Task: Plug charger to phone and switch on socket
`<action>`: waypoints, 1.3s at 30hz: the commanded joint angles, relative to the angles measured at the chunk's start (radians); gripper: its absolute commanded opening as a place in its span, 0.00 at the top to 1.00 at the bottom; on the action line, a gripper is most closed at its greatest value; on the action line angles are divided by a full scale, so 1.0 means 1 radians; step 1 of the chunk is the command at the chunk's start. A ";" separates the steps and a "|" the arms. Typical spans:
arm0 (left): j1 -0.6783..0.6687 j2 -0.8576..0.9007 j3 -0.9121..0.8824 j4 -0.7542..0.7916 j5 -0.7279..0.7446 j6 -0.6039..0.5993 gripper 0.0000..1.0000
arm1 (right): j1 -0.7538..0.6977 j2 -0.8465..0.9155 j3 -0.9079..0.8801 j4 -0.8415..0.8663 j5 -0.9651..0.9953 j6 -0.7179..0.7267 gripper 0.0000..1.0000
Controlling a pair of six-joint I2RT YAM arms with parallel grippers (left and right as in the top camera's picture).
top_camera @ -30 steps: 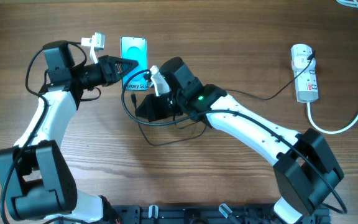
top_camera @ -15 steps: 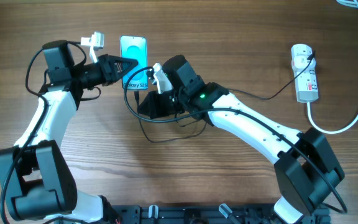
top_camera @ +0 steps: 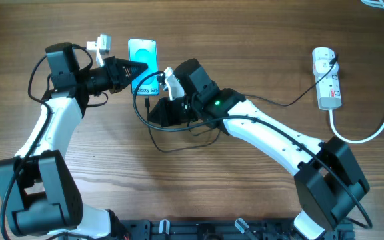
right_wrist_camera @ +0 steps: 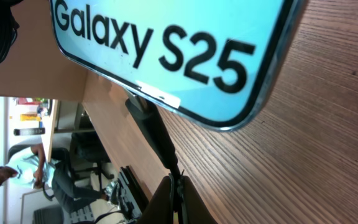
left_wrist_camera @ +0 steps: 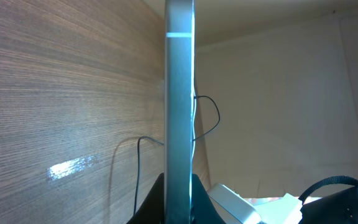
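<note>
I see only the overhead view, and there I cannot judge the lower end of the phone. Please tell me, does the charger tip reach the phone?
Observer: In the right wrist view the charger has its tip against the bottom edge of the phone. I cannot tell how deep it sits.
Operator: Thank you. And how does the left arm hold the phone?
Observer: The left wrist view shows the phone edge-on, with its thin side pinched between the left fingers.

The phone shows "Galaxy S25" in black.
</note>
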 commanded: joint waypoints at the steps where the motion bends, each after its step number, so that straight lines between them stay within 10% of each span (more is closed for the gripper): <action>1: 0.002 0.000 0.006 0.007 0.017 -0.011 0.96 | -0.003 0.000 -0.003 0.015 0.014 0.004 0.96; 39: 0.002 0.000 0.006 0.007 0.017 -0.011 0.96 | 0.010 0.001 -0.003 0.010 0.005 -0.018 0.96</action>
